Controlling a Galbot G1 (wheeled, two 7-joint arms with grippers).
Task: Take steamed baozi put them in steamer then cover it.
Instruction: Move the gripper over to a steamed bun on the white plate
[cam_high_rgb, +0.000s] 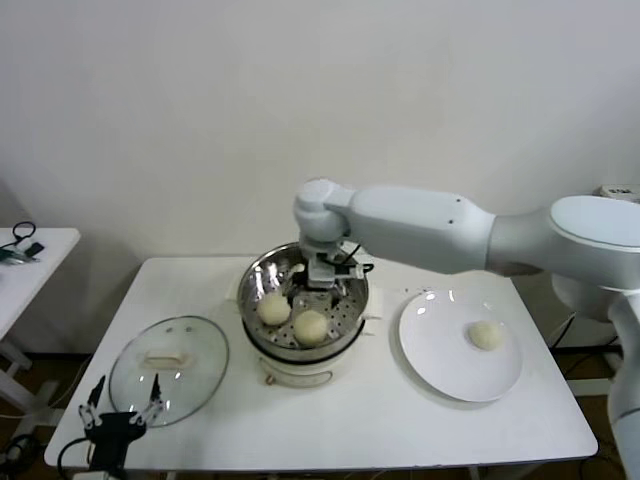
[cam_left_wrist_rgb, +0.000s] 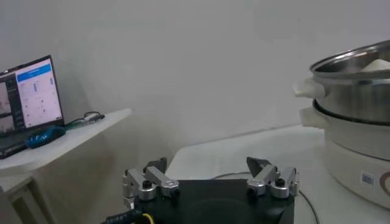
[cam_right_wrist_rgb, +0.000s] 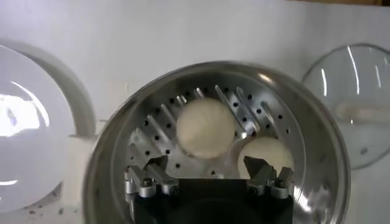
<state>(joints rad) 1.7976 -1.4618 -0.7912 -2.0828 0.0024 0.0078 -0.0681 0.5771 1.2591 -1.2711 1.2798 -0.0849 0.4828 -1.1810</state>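
The steel steamer (cam_high_rgb: 254, 282) on its white pot base stands mid-table. Three cream-white baozi lie in it (cam_high_rgb: 274, 308) (cam_high_rgb: 311, 327); the right wrist view shows two of them. A fourth baozi (cam_high_rgb: 487, 335) lies on the white plate (cam_high_rgb: 440, 375) to the right. My right gripper (cam_high_rgb: 320, 284) hangs open and empty just over the steamer's far side (cam_right_wrist_rgb: 207, 164). The glass cover (cam_high_rgb: 170, 368) lies flat on the table to the left. My left gripper (cam_high_rgb: 123, 410) is open and empty at the front left corner.
The steamer's side (cam_left_wrist_rgb: 356, 115) rises to one side in the left wrist view. A side table with a laptop (cam_left_wrist_rgb: 30, 97) stands beyond the table's left edge. The plate (cam_right_wrist_rgb: 24, 152) and the cover (cam_right_wrist_rgb: 359, 103) flank the steamer in the right wrist view.
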